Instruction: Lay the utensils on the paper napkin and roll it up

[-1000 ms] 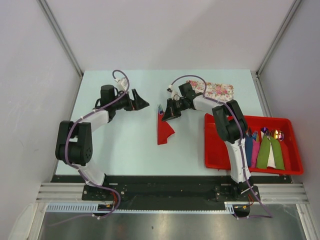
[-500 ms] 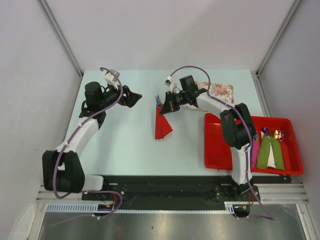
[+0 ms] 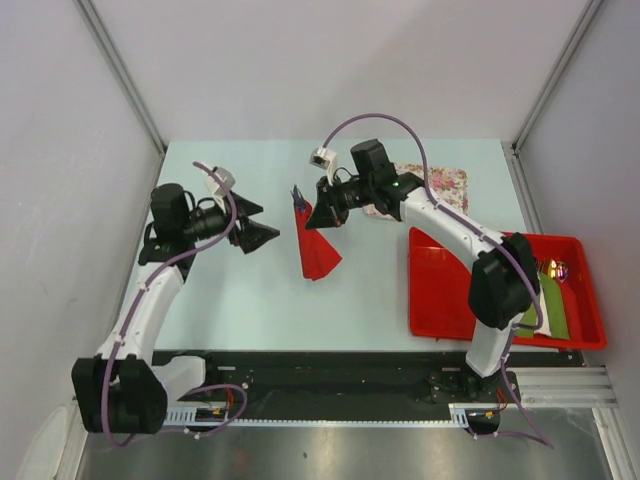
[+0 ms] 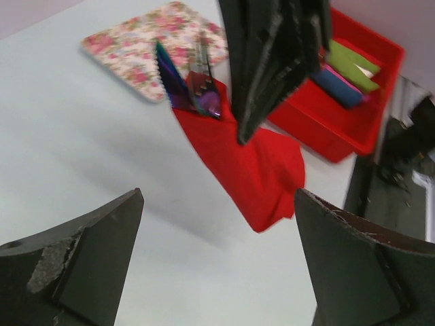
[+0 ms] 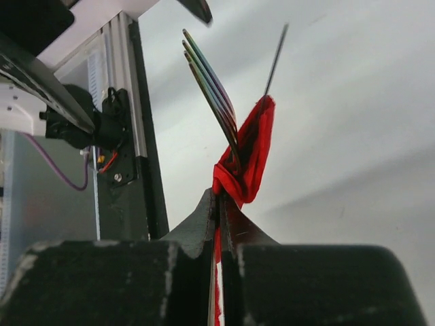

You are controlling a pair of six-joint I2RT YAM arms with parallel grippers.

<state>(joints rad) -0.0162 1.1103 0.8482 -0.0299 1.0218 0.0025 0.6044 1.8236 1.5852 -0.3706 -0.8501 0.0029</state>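
Red napkin, bunched loosely round the utensils, hangs above the surface from the right tool, clamped on the bundle's top. The left tool hovers alongside, spread wide; a tight roll likely needs it pinning the loose tail.

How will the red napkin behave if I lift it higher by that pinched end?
Probably floppy: the paper napkin droops in loose creased folds below the right gripper, jaws shut on it. The utensils stick out splayed, only loosely bunched, so they may slip. It likely unrolls if released.
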